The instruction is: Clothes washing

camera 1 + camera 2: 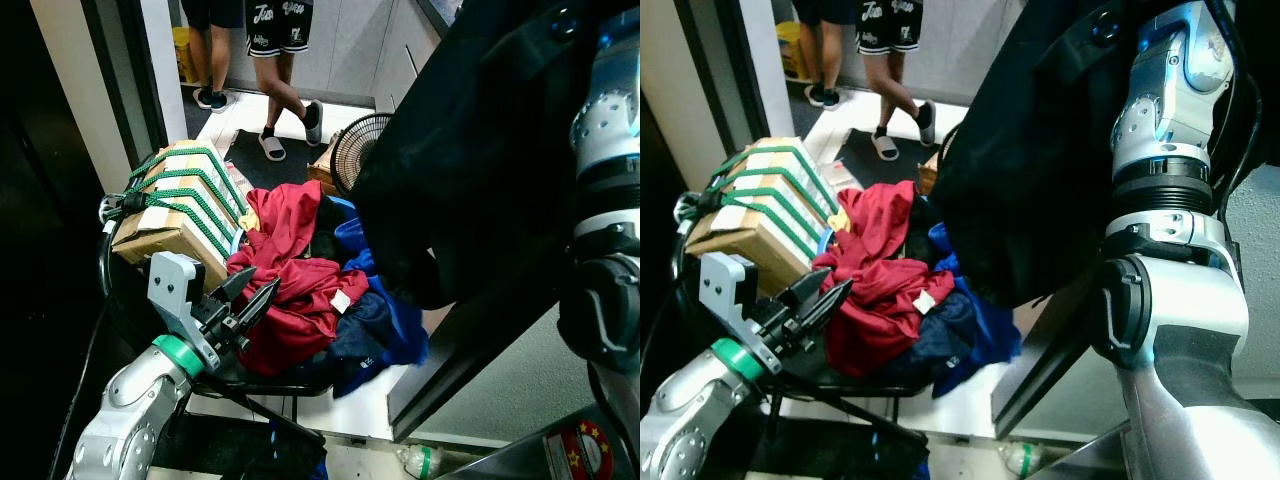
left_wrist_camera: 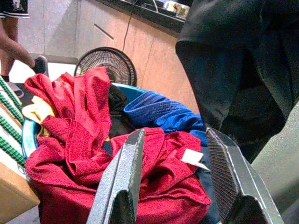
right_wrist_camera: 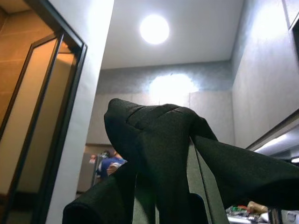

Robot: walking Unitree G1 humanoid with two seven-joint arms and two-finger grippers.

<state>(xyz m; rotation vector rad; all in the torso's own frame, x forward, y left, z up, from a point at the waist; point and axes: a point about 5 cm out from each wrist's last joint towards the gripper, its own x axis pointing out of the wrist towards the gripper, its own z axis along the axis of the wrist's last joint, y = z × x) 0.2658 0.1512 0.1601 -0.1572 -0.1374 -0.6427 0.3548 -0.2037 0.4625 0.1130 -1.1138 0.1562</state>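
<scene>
Left claw [image 1: 252, 297] is hovering released at lower left, before the red garment [image 1: 295, 290] — right claw [image 3: 163, 196] is gripping a black garment [image 1: 1040, 150] at upper right.

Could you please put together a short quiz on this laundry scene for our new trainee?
1. True or false: the left gripper is shut on the red garment.
2. Which garment does the right gripper hold up? A) black garment B) blue garment C) a white towel
3. Fill in: the green straps bind a cardboard ____ beside the clothes pile.

Key
1. False: its fingers stand open, short of the red cloth.
2. A
3. box
</scene>
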